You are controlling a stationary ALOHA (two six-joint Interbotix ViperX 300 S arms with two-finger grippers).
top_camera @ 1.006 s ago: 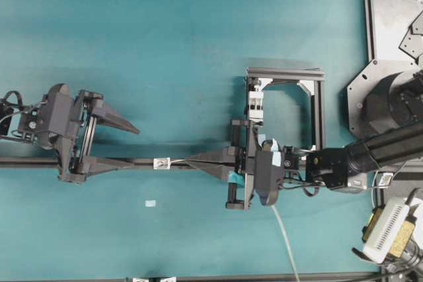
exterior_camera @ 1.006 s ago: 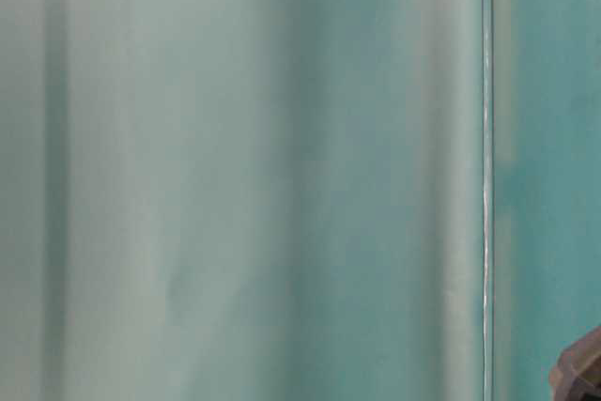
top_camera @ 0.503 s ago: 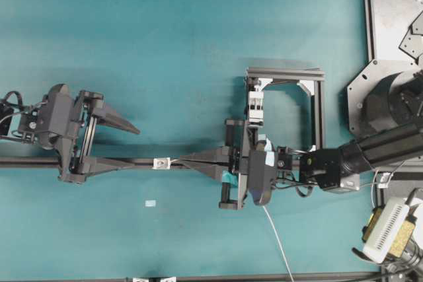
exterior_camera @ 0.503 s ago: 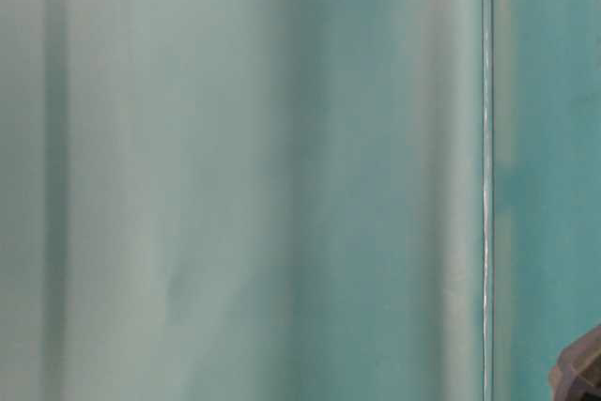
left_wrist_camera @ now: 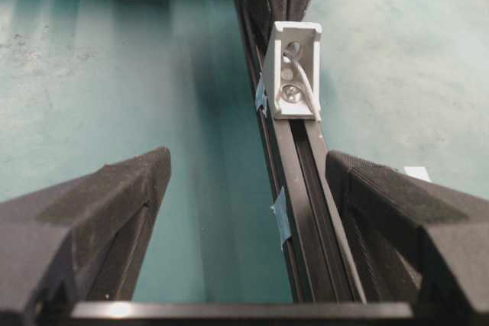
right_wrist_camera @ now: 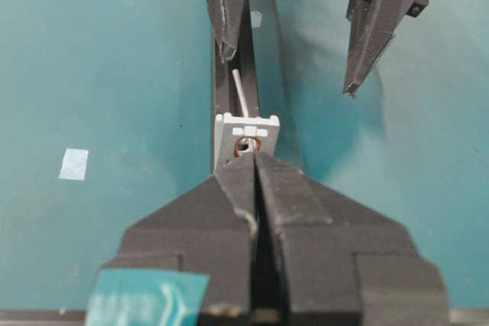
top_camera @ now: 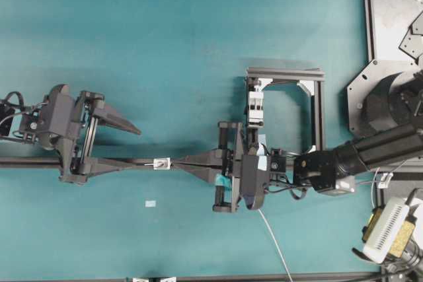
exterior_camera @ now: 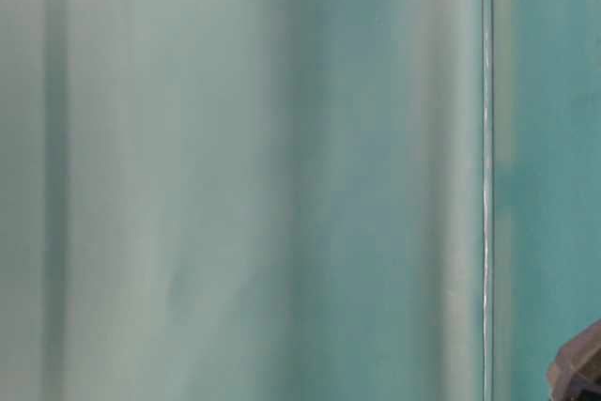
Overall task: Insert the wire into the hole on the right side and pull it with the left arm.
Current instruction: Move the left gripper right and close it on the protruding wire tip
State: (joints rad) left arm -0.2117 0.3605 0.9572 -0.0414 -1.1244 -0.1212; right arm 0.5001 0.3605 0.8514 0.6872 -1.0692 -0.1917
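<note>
Feeding: right gripper [right_wrist_camera: 256, 159], jaws pinched on the wire [right_wrist_camera: 240, 88], pokes it through the hole [left_wrist_camera: 295, 53].
Waiting: left gripper [left_wrist_camera: 244, 211], jaws wide, apparently ready to pull.

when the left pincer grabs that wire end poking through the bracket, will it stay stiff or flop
Probably flops: past the bracket the wire already curves downward. It looks very thin, so it may slip between the open left pincer fingers. The right pincer, shut on it, should resist a pull.
</note>
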